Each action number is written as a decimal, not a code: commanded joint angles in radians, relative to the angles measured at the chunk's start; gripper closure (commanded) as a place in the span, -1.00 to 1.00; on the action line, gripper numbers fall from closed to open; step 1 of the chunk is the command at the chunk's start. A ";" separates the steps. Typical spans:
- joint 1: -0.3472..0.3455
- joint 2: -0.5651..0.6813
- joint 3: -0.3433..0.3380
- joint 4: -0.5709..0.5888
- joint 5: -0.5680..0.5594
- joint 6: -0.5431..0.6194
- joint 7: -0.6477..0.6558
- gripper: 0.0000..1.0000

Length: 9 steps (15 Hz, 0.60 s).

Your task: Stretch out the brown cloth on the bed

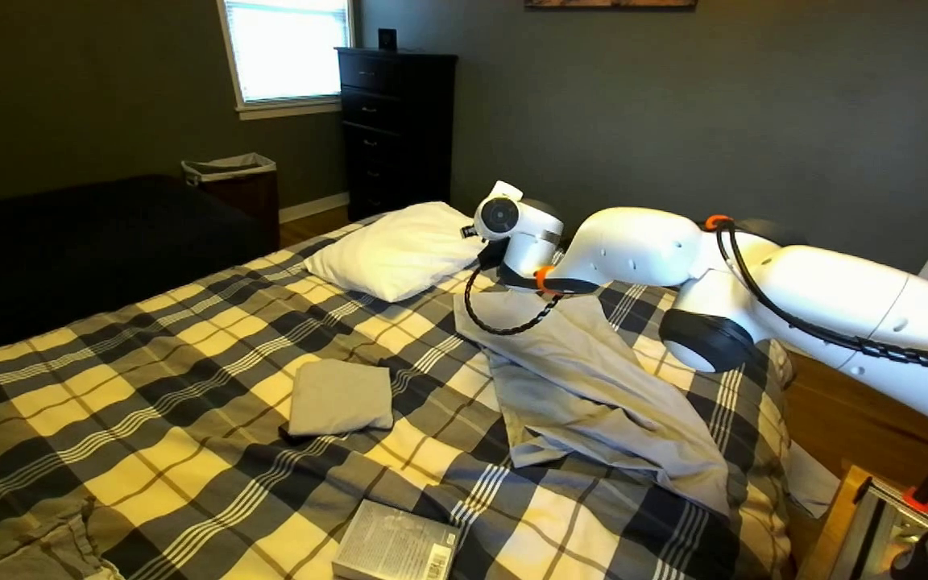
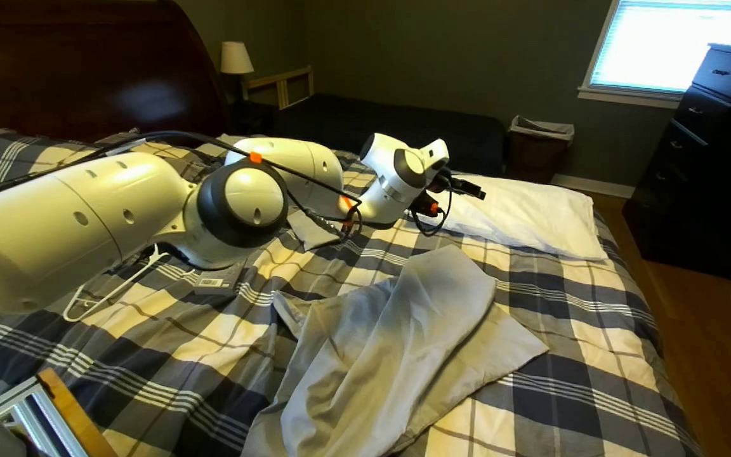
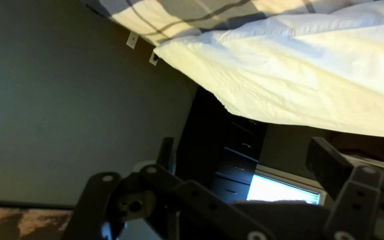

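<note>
Brown cloth [image 2: 378, 355] on the bed [image 1: 190, 451], rumpled, doubled over itself in long creases; it slants inward from near the side edge by the stand [image 2: 73, 416] toward the pillow [image 1: 399, 250], bare plaid cover [image 2: 530, 279] between the two; one corner lies flattish, pointing to the foot edge, opposite the headboard [image 2: 73, 70]; spreading not yet done, as I read it; gripper [image 3: 245, 156] up beside the pillow, fingers [image 3: 328, 170] wide apart, nothing between them; wrist view faces pillow and wall [image 3: 62, 116], so it likely needs turning downward before any grasp; best hold, I think, is that flattish corner; pinch cloth only, or the cover may lift too; then pull low and slow, across the creases, toward the foot edge, passing wide of the pillow; too quick a tug would probably slide the whole piece; small folded cloth [image 1: 341, 399] lies toward the far side edge, box [image 1: 397, 541] toward the headboard; both out of that path.
</note>
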 commanded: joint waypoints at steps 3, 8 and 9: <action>-0.079 -0.042 0.187 -0.176 0.070 0.326 -0.019 -1.00; -0.111 -0.028 0.223 -0.205 0.049 0.476 -0.020 -1.00; -0.109 -0.034 0.229 -0.221 0.049 0.489 -0.021 -1.00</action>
